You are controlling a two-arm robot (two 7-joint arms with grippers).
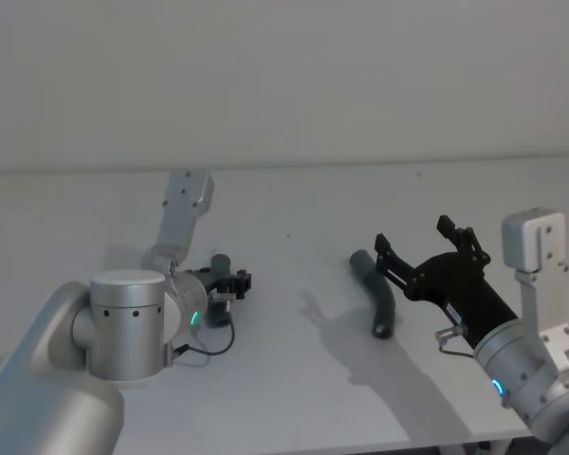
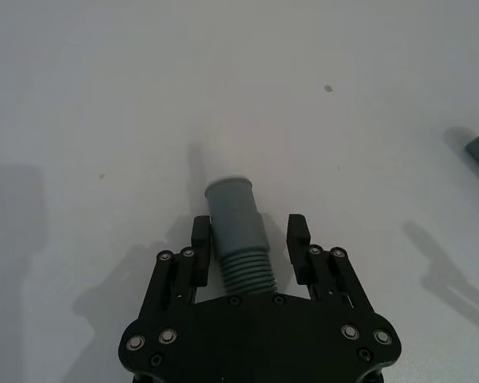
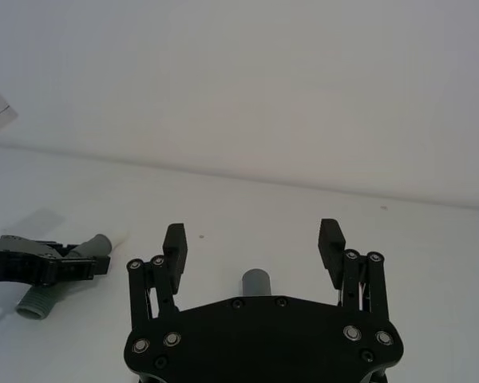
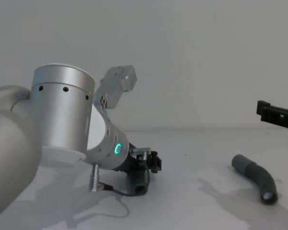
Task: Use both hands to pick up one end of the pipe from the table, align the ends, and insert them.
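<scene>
The right gripper (image 1: 415, 237) hangs just above the bent pipe piece (image 1: 375, 289), jaws wide apart and holding nothing. Well left of that piece, the left gripper (image 2: 247, 231) straddles the ribbed pipe piece (image 2: 235, 215) on the table (image 1: 294, 379), jaws not closed, a gap at one side. Bare tabletop lies between the two pieces.
</scene>
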